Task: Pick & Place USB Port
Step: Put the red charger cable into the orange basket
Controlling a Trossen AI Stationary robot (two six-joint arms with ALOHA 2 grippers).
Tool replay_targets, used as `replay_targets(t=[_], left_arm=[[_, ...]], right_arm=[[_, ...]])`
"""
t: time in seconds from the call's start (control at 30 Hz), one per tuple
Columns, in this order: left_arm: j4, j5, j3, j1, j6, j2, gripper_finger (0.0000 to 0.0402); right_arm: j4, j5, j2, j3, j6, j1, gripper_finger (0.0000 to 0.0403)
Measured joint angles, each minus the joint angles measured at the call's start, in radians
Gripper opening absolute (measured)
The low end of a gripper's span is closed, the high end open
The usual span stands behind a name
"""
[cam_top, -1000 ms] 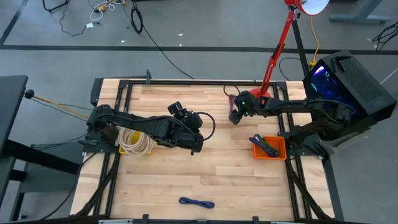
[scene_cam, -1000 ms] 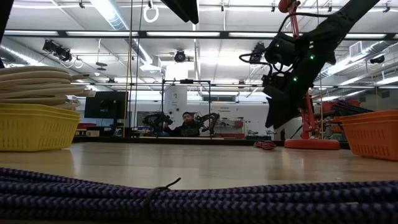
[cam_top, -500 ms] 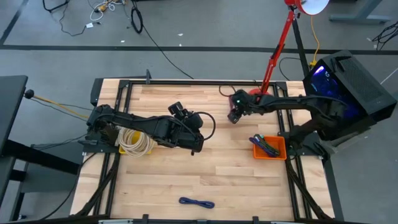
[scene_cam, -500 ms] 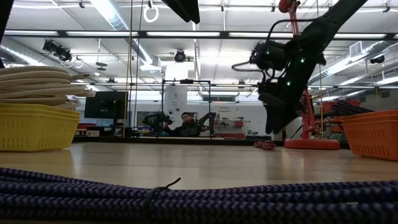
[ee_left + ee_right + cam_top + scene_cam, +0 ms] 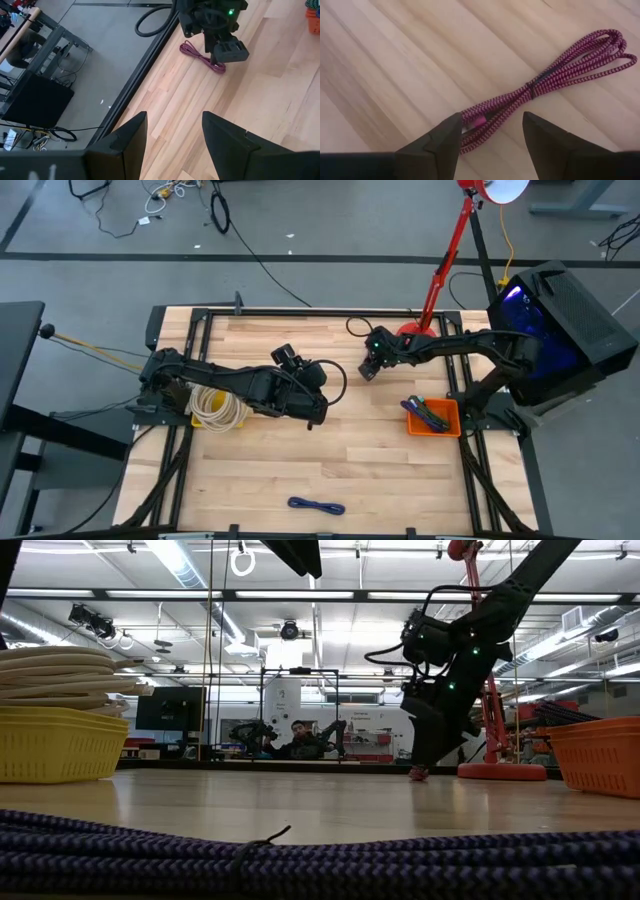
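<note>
The right gripper [image 5: 369,369] hangs low over the far part of the table [image 5: 340,460], its two fingers [image 5: 436,140] spread apart with the near end of a pink braided USB cable [image 5: 547,82] lying between them on the wood; whether either pad touches the cord cannot be told. The cable is a bundled loop, cinched at its middle, lying flat beside the red lamp base [image 5: 408,331]. In the overhead view the gripper covers it entirely, and from table height only a small pink tip [image 5: 418,774] shows beneath the fingers. The left gripper [image 5: 315,412] waits near the table's middle, fingers [image 5: 127,137] parted and holding nothing. A purple cable [image 5: 316,505] lies at the near edge, and an orange bin [image 5: 434,418] sits to the right.
</note>
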Motion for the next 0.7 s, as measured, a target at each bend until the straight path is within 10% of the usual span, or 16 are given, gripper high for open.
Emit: replay_targets(t=[0.7], left_arm=[[0.0,0.0,0.0,0.0,0.002,0.0,0.0195]], right_arm=[[0.009,-0.003,0.033,-0.001,0.067,0.047,0.021]])
